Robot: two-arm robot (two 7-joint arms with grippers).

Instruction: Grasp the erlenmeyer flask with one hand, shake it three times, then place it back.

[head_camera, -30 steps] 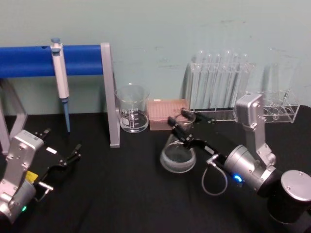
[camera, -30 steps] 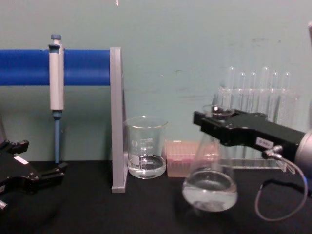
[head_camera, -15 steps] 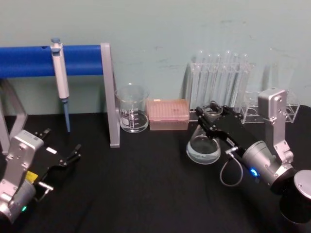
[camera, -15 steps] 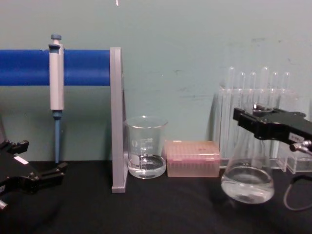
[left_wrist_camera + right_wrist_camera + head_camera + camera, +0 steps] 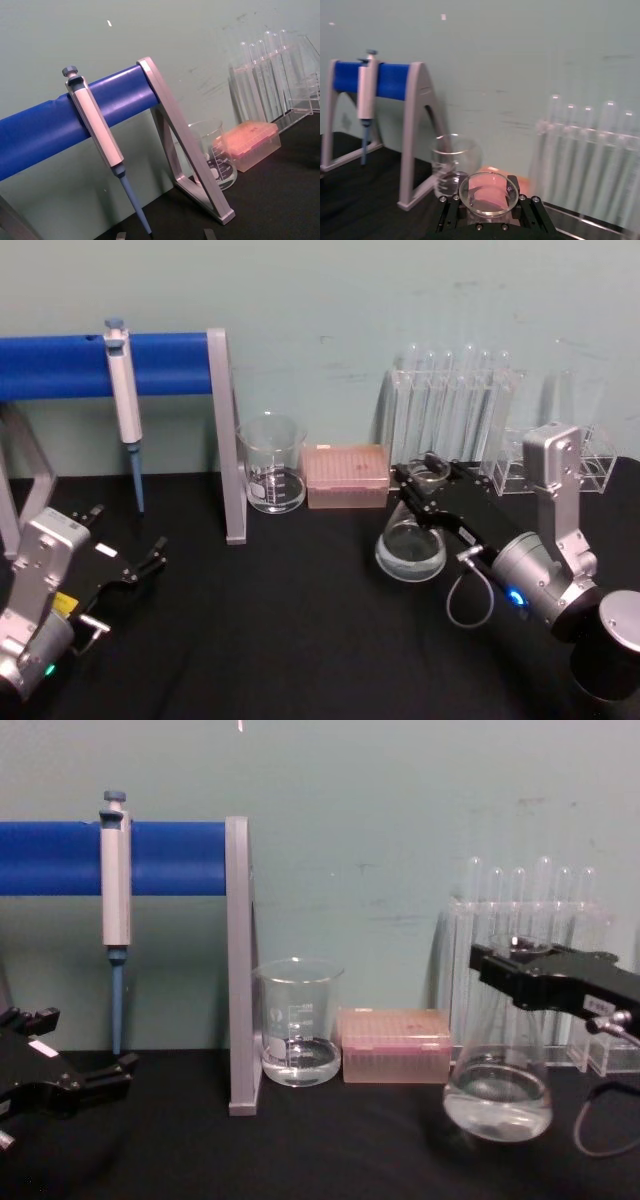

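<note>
The erlenmeyer flask (image 5: 410, 545) is clear glass with a little clear liquid in its wide base (image 5: 497, 1095). My right gripper (image 5: 430, 478) is shut on its neck just below the rim, and its black fingers (image 5: 545, 975) reach in from the right. The flask hangs upright, its base seemingly just above the black table. The right wrist view looks down into the flask's open rim (image 5: 488, 192), which sits between the fingers. My left gripper (image 5: 130, 555) rests open at the table's left side, far from the flask, and also shows in the chest view (image 5: 60, 1065).
A glass beaker (image 5: 271, 477) and a pink tip box (image 5: 346, 475) stand behind and left of the flask. A test tube rack (image 5: 455, 420) is close behind it. A pipette (image 5: 124, 390) hangs on the blue stand (image 5: 60, 365) at the left.
My right gripper swung the flask to the right from the table's middle. It has now come back slightly to the left. The left arm has not moved.
</note>
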